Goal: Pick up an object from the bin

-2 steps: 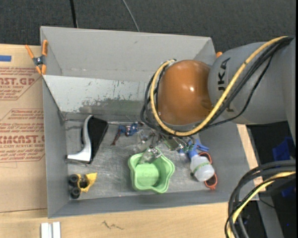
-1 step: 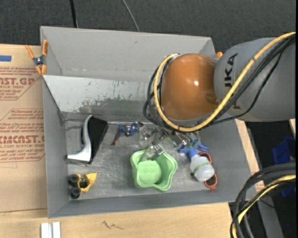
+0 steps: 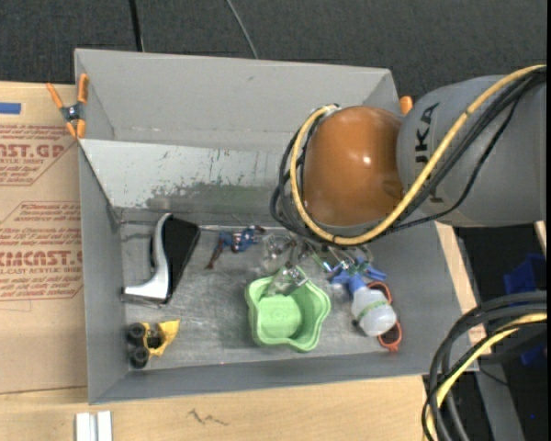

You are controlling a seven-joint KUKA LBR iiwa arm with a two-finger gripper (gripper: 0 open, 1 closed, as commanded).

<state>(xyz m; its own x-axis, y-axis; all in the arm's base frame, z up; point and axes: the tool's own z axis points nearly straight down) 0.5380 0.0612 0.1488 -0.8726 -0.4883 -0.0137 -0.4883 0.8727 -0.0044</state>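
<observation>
Jaws hang over the back rim of the green flower-shaped cup (image 3: pixel 281 321), can't tell if they're spread. Looks like light, stiff plastic; I'd pinch the wall.

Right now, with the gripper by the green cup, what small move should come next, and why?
Probably a short drop onto the rim of the green cup: the gripper sits at its upper edge, while the white bottle and the blue toy lie off to either side, so the rim looks the nearest hold.
</observation>
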